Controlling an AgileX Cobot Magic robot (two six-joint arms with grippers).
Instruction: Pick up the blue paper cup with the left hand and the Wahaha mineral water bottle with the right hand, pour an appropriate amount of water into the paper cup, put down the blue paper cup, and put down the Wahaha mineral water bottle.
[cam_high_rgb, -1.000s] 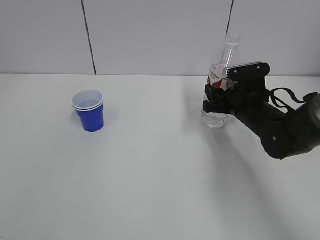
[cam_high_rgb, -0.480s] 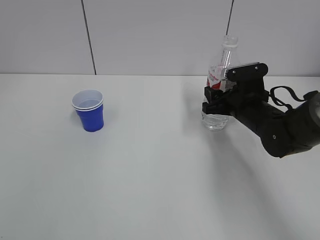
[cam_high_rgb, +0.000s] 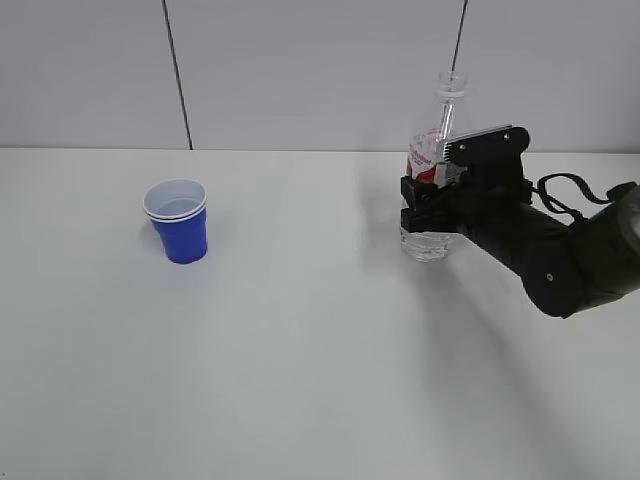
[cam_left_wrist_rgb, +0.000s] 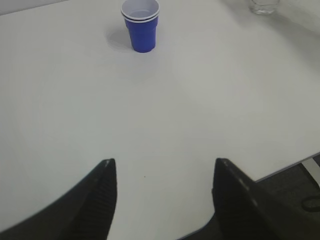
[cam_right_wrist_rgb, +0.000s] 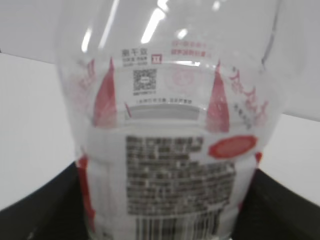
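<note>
White table (cam_high_rgb: 300, 380) (grey panelled wall (cam_high_rgb: 300, 70) behind)

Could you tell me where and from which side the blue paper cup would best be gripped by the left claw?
Probably around the blue paper cup wall, just under the rim. It stands upright and alone, so the open left claw could come in level from the near side, one finger on each side.

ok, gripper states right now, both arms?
Left gripper: open, empty, well back from the blue paper cup.
Right gripper: around the Wahaha mineral water bottle; grip or release cannot be told.
</note>
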